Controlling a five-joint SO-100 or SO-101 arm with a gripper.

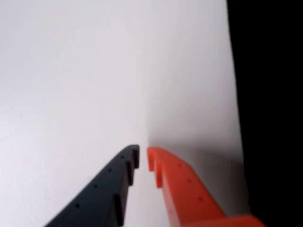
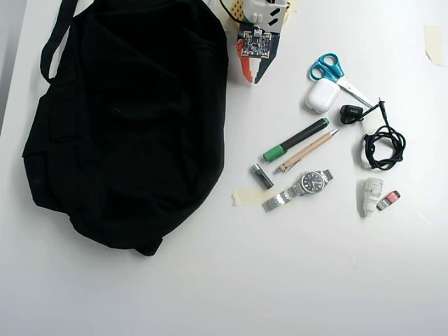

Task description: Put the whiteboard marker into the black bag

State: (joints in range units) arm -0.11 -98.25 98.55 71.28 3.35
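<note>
Wrist view: gripper (image 1: 143, 158) with one dark finger and one orange finger, tips nearly together with only a thin gap, nothing between them; bare white desk (image 1: 85, 85) below and a black mass along the right edge, likely the bag (image 1: 270, 94).

Overhead view, arm: gripper (image 2: 253, 72) at the top edge, just beside the bag's upper right side, well apart from the marker.

Overhead view, marker: whiteboard marker (image 2: 295, 139) lies flat on the desk (image 2: 280, 280), slanted, green cap at the lower left, touching or almost touching a wooden pencil (image 2: 306, 151) beside it.

Overhead view, bag: black bag (image 2: 126, 119) slumped across the left half, strap at the top left; I cannot make out its opening.

Overhead view, clutter: short grey cylinder (image 2: 262, 176) and wristwatch (image 2: 299, 189) just below the marker; scissors (image 2: 336, 75), white earbud case (image 2: 322, 95) and coiled black cable (image 2: 381, 143) to the right.

Handling: marker looks light, stiff and smooth, apt to roll; I would take the black barrel near its middle, across its width, from the side away from the pencil.
</note>
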